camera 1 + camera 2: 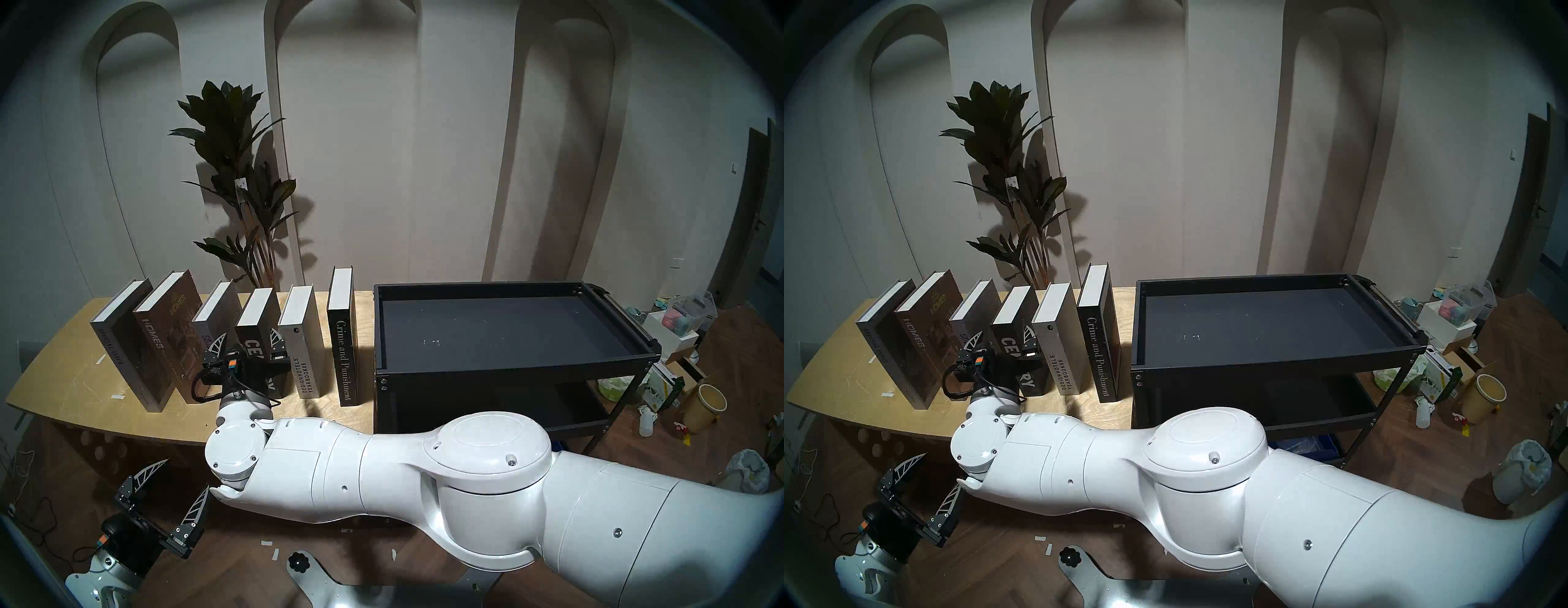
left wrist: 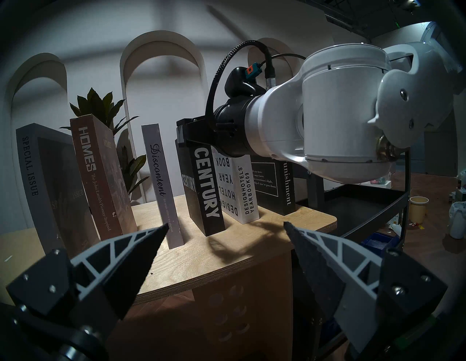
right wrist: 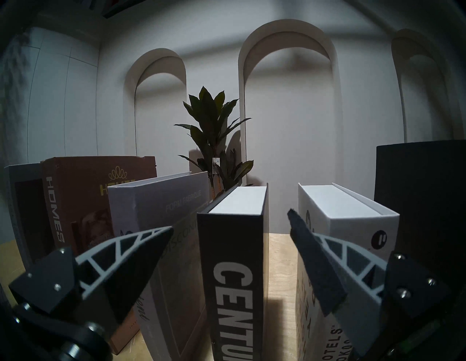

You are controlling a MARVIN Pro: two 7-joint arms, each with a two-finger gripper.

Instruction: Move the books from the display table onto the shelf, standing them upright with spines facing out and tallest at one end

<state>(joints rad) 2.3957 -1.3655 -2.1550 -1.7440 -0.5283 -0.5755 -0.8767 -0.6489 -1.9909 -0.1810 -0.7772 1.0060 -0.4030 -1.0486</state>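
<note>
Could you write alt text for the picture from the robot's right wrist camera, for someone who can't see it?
An open gripper points at a black book with "CENTU" on its spine, one finger on each side, not touching it. The book stands upright on a light wooden table between a grey book and a white book, with a leafy plant behind.

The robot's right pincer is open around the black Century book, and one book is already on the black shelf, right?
Not quite. The right pincer is open around the Century book, but the head view shows the black shelf holds no books yet.
</note>
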